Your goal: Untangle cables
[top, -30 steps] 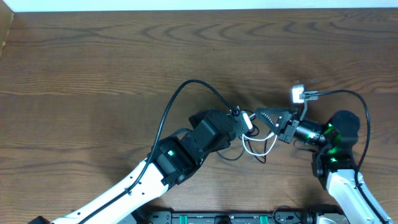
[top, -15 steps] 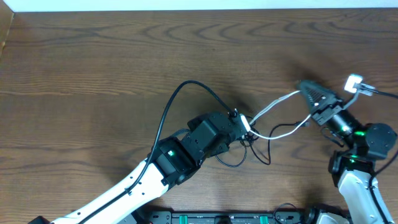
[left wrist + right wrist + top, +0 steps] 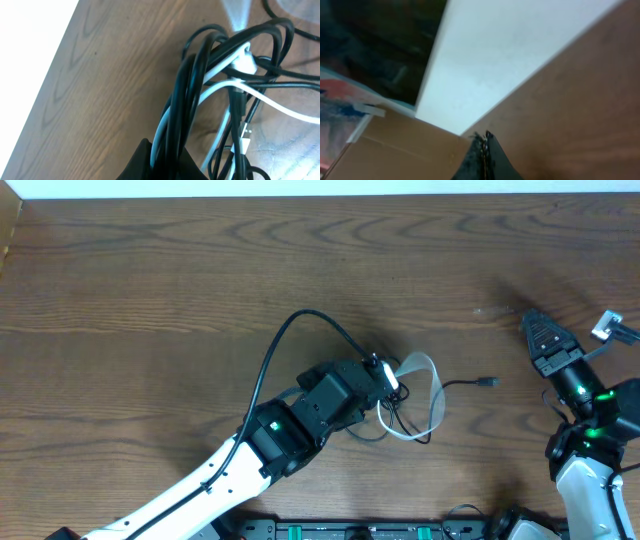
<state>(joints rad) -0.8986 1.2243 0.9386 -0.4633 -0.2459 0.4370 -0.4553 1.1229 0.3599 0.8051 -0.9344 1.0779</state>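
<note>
While the left gripper (image 3: 388,383) pinches the cables (image 3: 437,395), the right gripper (image 3: 529,320) points away, pressed together

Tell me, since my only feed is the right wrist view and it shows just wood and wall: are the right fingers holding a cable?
Observer: No. The right fingers are shut on nothing, out over bare table.
Operator: Then where are the cables?
Observer: The cables lie bunched at the left fingers, well apart from yours.
Operator: Is the left arm gripping them?
Observer: Yes. The left wrist view shows black and white strands clamped between its fingers.
</note>
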